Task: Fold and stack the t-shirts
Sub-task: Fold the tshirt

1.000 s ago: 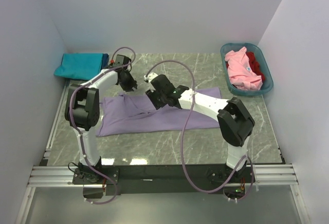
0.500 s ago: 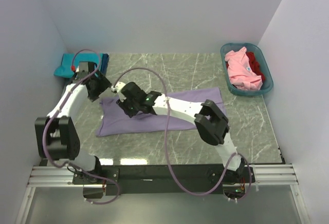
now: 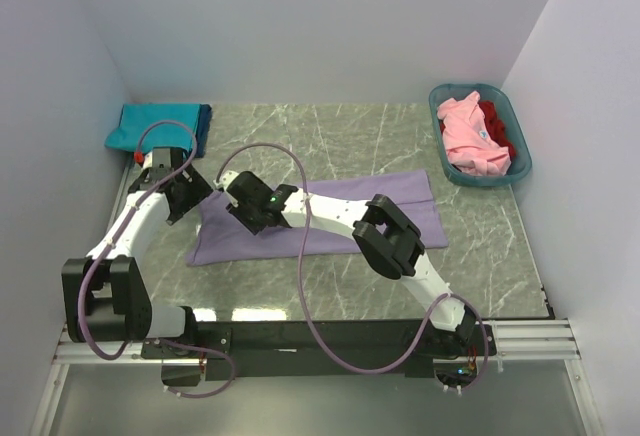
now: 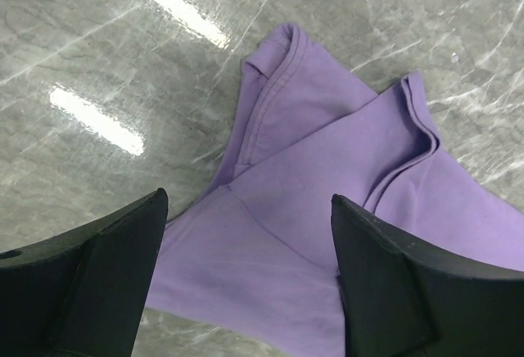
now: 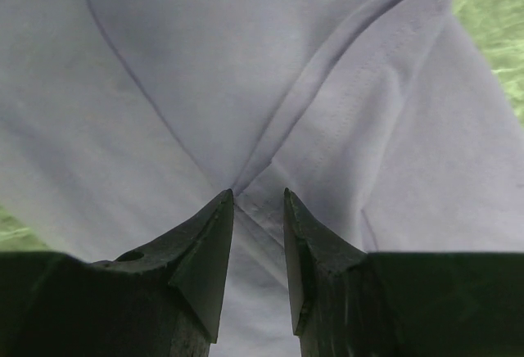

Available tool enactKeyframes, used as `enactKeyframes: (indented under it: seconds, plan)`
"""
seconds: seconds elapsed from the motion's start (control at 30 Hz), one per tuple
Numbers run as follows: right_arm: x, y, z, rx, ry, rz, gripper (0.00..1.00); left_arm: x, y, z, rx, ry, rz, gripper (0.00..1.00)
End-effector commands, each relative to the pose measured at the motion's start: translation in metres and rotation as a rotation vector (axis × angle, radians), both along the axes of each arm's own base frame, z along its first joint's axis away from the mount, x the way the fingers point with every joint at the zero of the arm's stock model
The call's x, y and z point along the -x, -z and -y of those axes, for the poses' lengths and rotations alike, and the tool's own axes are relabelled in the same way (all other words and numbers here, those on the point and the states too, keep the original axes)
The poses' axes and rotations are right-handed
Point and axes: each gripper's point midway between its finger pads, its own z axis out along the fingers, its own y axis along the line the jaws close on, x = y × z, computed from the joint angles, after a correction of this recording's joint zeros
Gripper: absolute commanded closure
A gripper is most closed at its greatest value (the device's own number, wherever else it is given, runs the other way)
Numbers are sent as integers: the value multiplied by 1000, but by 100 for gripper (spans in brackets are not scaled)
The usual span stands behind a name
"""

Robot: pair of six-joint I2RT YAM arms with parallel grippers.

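At the upper left a folded teal shirt (image 3: 150, 128) lies on the marble table (image 3: 330, 136). Just in front of it the left gripper (image 3: 185, 193) hangs spread wide over the lavender shirt's (image 3: 240, 241) left end. That shirt lies flat mid-frame. The right gripper (image 3: 250, 211) presses on it, fingers nearly together at a crease; I cannot tell if they pinch. At the upper right, a pink shirt (image 3: 470, 141) fills the basket (image 3: 520, 146).
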Motion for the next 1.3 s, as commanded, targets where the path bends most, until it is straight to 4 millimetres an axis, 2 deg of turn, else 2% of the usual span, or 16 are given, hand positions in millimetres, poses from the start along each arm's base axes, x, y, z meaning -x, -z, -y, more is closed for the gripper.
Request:
enactKeyframes:
  seconds: [0.0,0.1,0.2,0.37,0.53,0.63,0.7,0.8,0.87,0.9,1.03,1.13,1.27]
  plan:
    - [-12,-16,-8,-12,8,78,62,-2,-12,-7,-38,3,61,14]
    - [-11,-10,-7,-6,6,72,65,-2,-11,-5,-33,8,55,14]
    - [-12,-8,-7,0,5,76,73,-3,-9,-3,-21,15,53,14]
    - [-13,-19,-11,-20,-10,85,98,-4,-7,1,-4,26,51,14]
    - [-16,-38,-16,-56,-16,112,100,-4,-6,3,6,33,50,14]
    - [-30,-52,-10,-71,21,158,100,-5,-8,3,5,34,57,15]
    - [-46,-66,-2,-90,62,192,100,-6,-8,3,7,37,59,15]
    - [-73,-77,15,-95,121,229,100,-5,-5,4,11,39,48,15]
    - [-86,-76,25,-87,155,240,100,-6,-3,5,17,45,41,15]
    - [-98,-76,35,-89,186,245,100,-6,-2,7,22,51,39,14]
    - [-123,-74,60,-98,259,256,100,-6,3,10,36,61,26,14]
    - [-137,-75,73,-107,297,267,100,-7,6,13,50,72,17,14]
    - [-146,-69,75,-112,301,246,100,-7,12,17,69,87,1,14]
